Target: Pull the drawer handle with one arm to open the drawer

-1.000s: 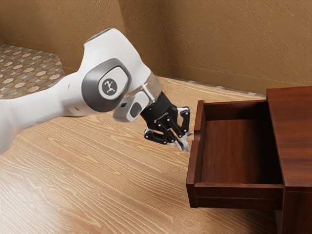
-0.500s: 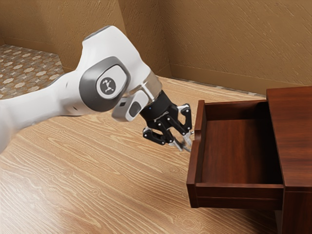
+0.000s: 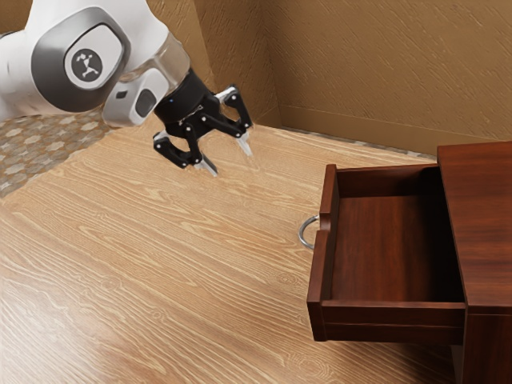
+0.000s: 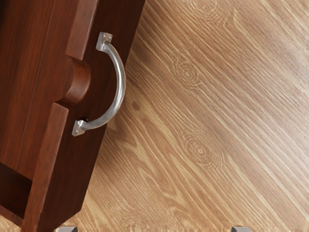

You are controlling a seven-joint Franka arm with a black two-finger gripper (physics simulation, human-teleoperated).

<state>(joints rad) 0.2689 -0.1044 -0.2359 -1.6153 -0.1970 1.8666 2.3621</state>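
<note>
- My gripper [image 3: 229, 160] hangs in the air with its 2 fingers spread wide, and nothing sits between them
- It is well apart from the drawer [image 3: 322, 276], up toward the exterior view's left, over the pale wooden floor [image 3: 160, 264]
- The white arm [image 3: 48, 88] behind it comes in from the exterior view's upper left, in front of a patch of patterned tiles [image 3: 40, 140]
- The drawer stands pulled out of the dark wooden cabinet [image 3: 480, 208], and I can see down into it from above
- The drawer handle [image 3: 306, 233] is a curved metal bow on the drawer's front, facing the exterior view's left, with nothing touching it
- In the wrist view the handle's 2 ends are fixed to the front panel [image 4: 34, 106], and its bow arches away from the panel over the floor
- The same view shows a rounded notch cut into the panel's edge just behind the handle
</note>
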